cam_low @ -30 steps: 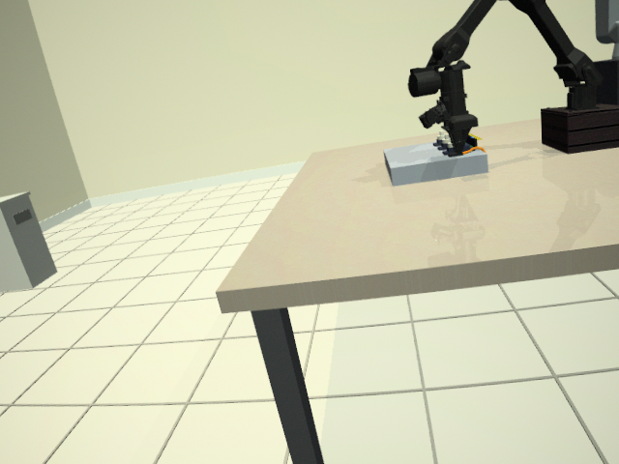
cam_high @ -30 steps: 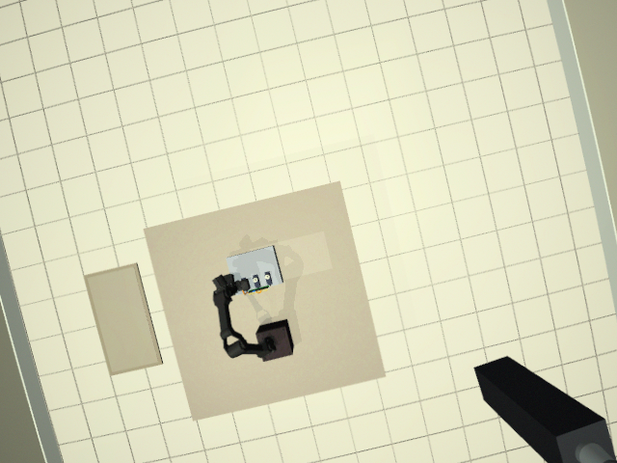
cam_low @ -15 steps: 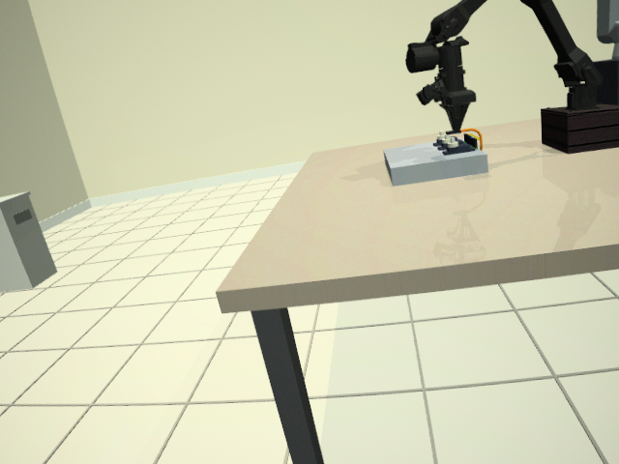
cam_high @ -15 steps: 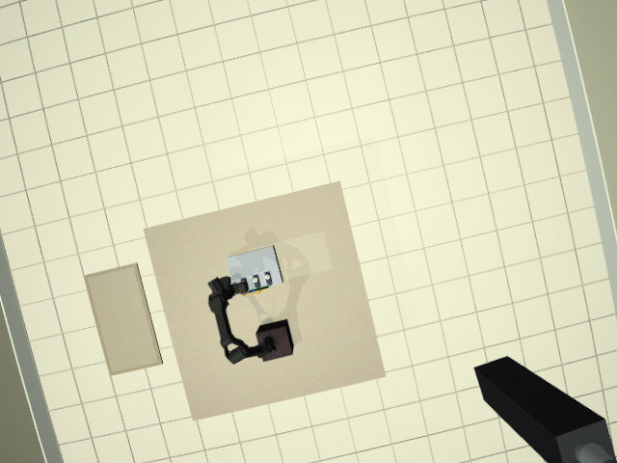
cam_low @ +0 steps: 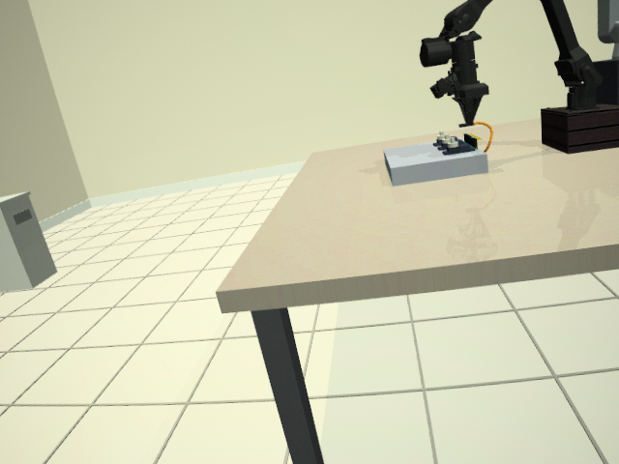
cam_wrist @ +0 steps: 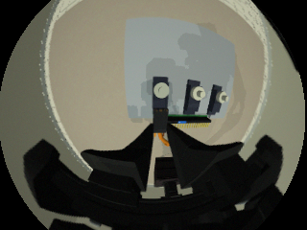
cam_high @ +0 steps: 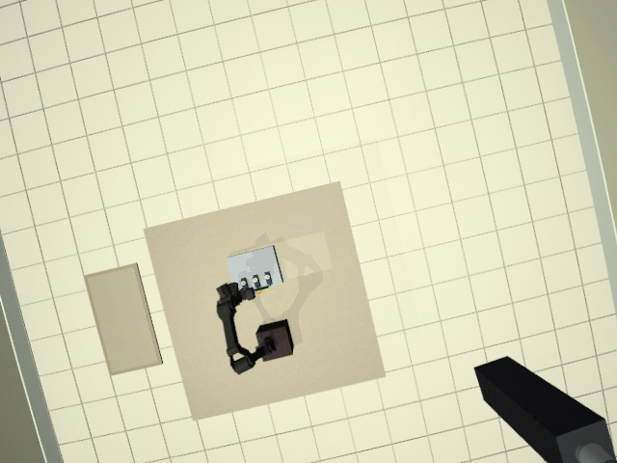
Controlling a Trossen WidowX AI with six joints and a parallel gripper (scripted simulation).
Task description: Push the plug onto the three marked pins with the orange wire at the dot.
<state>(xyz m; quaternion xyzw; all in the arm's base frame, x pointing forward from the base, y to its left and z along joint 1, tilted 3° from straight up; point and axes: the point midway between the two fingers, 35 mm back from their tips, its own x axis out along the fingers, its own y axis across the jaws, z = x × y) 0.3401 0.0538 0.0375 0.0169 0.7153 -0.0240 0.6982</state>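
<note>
My gripper (cam_low: 467, 123) (cam_wrist: 159, 126) is shut on the small dark plug (cam_low: 464, 125) (cam_wrist: 160, 119), held level above the near edge of the pale blue-grey holder (cam_high: 252, 261) (cam_low: 434, 165) (cam_wrist: 144, 45). The plug's hole end faces the holder in the wrist view. The orange wire (cam_low: 491, 134) (cam_wrist: 163, 140) curves down from its back. The row of yellow pins (cam_wrist: 194, 125) (cam_low: 474, 136) lies to the right of the plug in the wrist view, with a blue band (cam_wrist: 182, 122) near its left part. The dot cannot be made out.
Three dark servos with pale round tops stand on the holder: left (cam_wrist: 160, 90), middle (cam_wrist: 198, 93) and right (cam_wrist: 223, 97) in the wrist view. A green-edged strip (cam_wrist: 199, 116) runs behind the pins. The arm's dark base block (cam_high: 279, 343) (cam_low: 574, 130) stands on the table (cam_high: 324, 318) (cam_low: 349, 224).
</note>
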